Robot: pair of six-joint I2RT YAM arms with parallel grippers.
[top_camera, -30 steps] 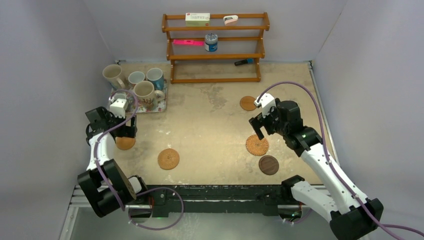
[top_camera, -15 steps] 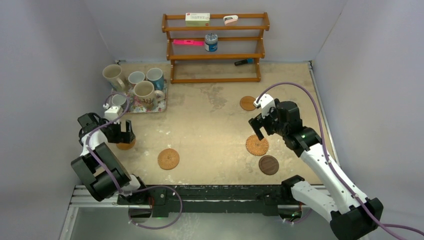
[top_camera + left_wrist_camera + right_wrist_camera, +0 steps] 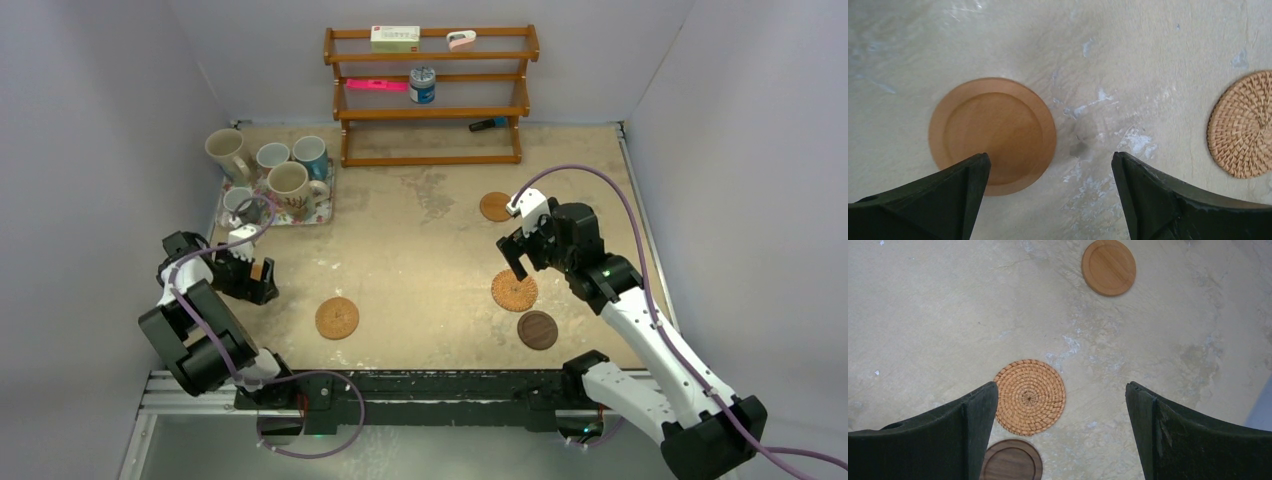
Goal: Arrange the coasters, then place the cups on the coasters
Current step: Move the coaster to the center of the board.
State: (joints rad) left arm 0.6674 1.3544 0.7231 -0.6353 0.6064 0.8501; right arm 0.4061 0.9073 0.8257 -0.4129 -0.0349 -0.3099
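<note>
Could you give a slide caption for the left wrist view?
Left gripper, jaws open, over a smooth tan coaster that is off-centre toward one jaw; woven coaster at the right edge.

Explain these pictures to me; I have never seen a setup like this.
Two robot arms are bolted at a table's near edge. One picture looks down from above. The other two come from a camera on each wrist, so the black wedges are that arm's own fingers. The left tool hangs open over a smooth tan coaster, the right tool open over a woven coaster. Neither holds anything. Five coasters lie about; five mugs cluster at a floral tray, with a wooden rack behind.
</note>
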